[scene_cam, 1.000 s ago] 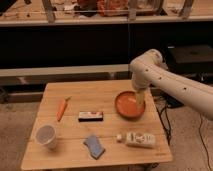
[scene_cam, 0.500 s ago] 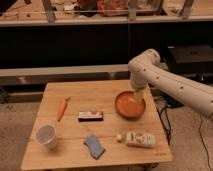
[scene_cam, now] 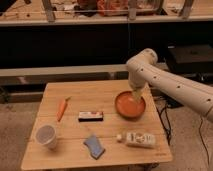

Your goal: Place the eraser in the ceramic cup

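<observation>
While the wooden table (scene_cam: 100,95) carries everything, the gripper (scene_cam: 136,95) hangs over the orange bowl (scene_cam: 130,106), well apart from both task things; whether it is open or closed I cannot tell. The ceramic cup (scene_cam: 46,136) stands upright near the front left corner. The eraser (scene_cam: 90,116) lies flat near the middle. It looks light and stiff, so I would take it across its narrow black sides.

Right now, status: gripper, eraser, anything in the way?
Gripper over orange bowl, away from eraser. Eraser flat mid-table, not in ceramic cup at near-left corner. Nothing between eraser and cup.
</observation>
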`<state>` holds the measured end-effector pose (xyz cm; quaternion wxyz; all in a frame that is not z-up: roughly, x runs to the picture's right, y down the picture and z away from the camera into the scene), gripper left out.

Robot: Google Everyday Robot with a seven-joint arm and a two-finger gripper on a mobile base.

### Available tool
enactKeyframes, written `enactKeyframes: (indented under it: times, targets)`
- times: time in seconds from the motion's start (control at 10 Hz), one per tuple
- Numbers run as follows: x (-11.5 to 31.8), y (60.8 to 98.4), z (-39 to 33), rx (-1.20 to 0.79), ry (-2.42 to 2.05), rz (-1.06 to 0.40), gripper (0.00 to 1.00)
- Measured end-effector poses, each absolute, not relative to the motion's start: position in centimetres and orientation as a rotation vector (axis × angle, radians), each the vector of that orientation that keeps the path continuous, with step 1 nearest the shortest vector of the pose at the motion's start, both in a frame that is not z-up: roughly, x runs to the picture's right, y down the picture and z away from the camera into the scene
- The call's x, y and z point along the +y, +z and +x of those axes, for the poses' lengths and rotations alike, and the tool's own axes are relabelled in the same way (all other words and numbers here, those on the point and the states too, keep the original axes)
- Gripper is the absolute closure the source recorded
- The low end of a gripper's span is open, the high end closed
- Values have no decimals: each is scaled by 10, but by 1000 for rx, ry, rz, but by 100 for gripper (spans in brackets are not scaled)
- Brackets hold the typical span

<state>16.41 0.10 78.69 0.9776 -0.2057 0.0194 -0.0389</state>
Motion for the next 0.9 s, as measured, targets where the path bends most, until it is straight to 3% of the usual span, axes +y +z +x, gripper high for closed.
enactKeyframes:
  times: [0.9]
  targets:
    - [0, 795, 141, 42, -93, -391, 20]
